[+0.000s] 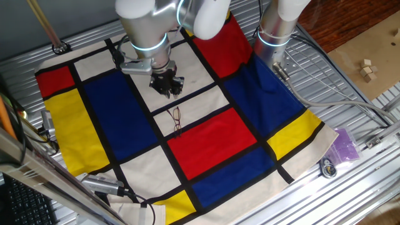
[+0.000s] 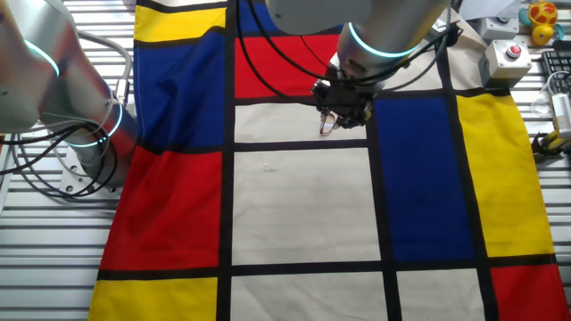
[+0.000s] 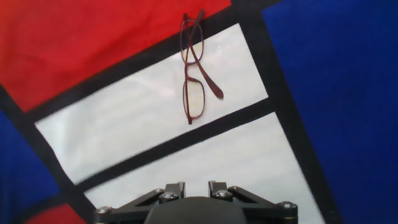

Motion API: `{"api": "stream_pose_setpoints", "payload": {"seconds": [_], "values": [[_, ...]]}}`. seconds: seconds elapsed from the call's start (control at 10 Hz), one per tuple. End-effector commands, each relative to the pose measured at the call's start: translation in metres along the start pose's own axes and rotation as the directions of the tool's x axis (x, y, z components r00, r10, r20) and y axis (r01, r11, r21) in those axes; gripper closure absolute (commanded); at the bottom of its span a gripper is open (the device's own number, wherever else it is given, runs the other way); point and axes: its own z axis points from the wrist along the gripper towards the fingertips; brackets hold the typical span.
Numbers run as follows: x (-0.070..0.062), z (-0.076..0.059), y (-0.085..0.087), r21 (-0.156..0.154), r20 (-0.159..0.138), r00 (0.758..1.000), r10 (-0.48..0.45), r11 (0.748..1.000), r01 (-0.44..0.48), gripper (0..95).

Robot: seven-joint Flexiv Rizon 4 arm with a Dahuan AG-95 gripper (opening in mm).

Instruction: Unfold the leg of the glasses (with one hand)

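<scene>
Barely begun: hand (image 1: 167, 85) empty, opening not discernible, hovering well short of glasses (image 3: 194, 71) ahead, leg (image 3: 203, 67) still folded across frame.

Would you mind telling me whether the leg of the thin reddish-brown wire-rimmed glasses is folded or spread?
Folded: on the reddish-brown wire-rimmed glasses, the thin leg lies across the lenses.

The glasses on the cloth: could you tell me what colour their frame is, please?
The glasses have a dark reddish-brown frame, clearest in the hand view.
</scene>
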Motion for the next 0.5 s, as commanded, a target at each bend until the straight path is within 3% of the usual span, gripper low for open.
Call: {"api": "stream_pose_setpoints", "payload": {"seconds": [0.1,0.3,0.5], "values": [[-0.006,0.012,-0.007,0.001,-0.007,1.0,0.015,1.0,-0.015,76.0],[-0.011,0.023,-0.011,0.0,0.003,1.0,0.023,1.0,-0.023,76.0],[-0.012,0.024,-0.01,0.004,-0.004,1.0,0.015,1.0,-0.015,76.0]]}}
